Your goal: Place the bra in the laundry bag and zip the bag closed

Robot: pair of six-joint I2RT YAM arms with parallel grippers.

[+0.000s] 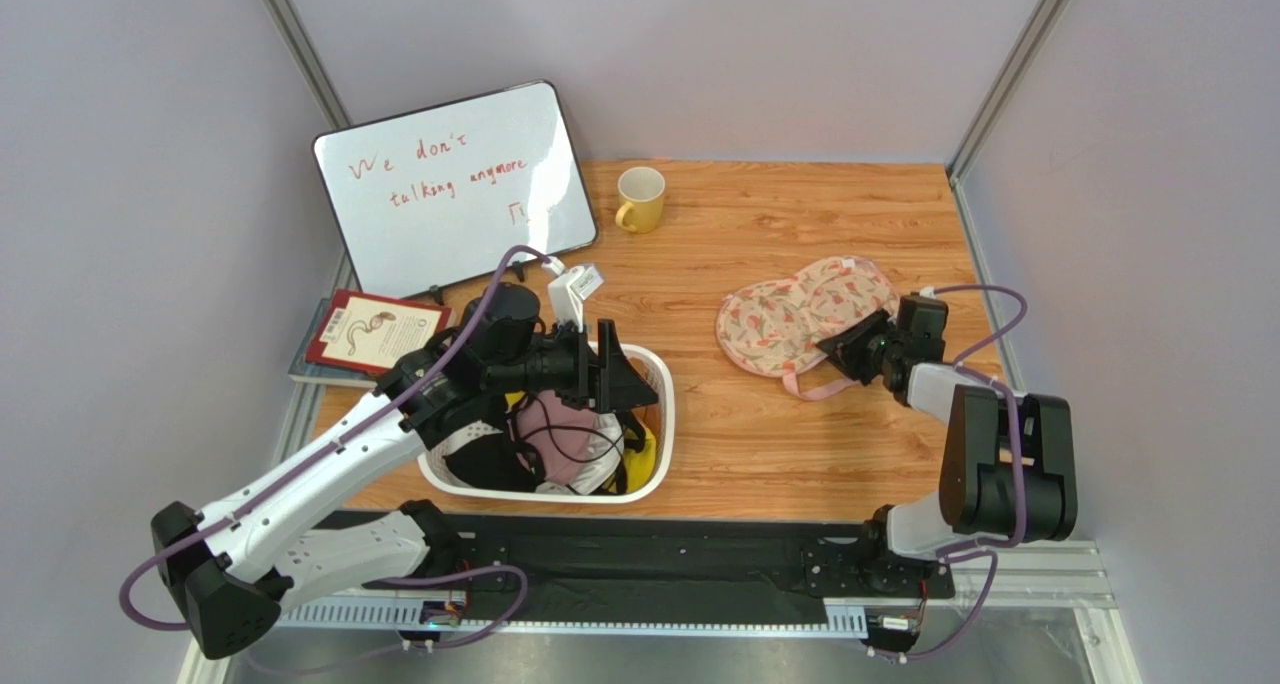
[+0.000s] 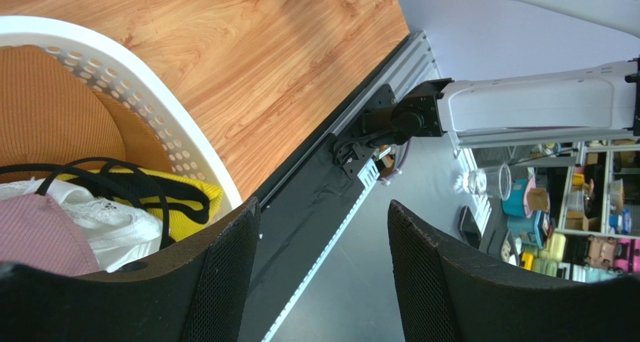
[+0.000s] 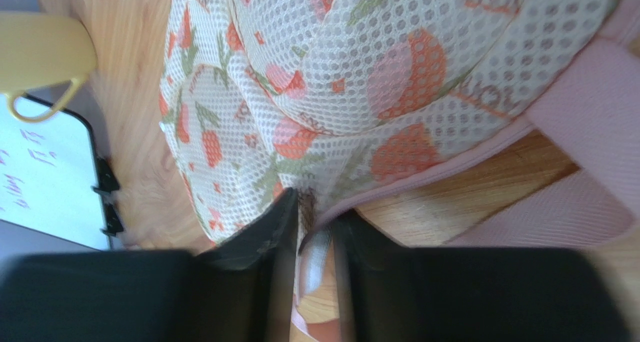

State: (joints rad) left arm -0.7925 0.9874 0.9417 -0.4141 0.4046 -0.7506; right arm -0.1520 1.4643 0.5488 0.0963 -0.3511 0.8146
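Observation:
The laundry bag lies flat on the table at the right, cream mesh with pink-and-green print. My right gripper is shut on its near pink edge; in the right wrist view the jaws pinch the bag's trim, beside the pink loop. The bra, pale pink with black straps, lies in the white basket. My left gripper is open and empty above the basket's right side. In the left wrist view the bra shows at the lower left.
The basket also holds a yellow garment and a white cloth. A yellow mug, a whiteboard and a red book stand at the back and left. The table's front edge is near the basket.

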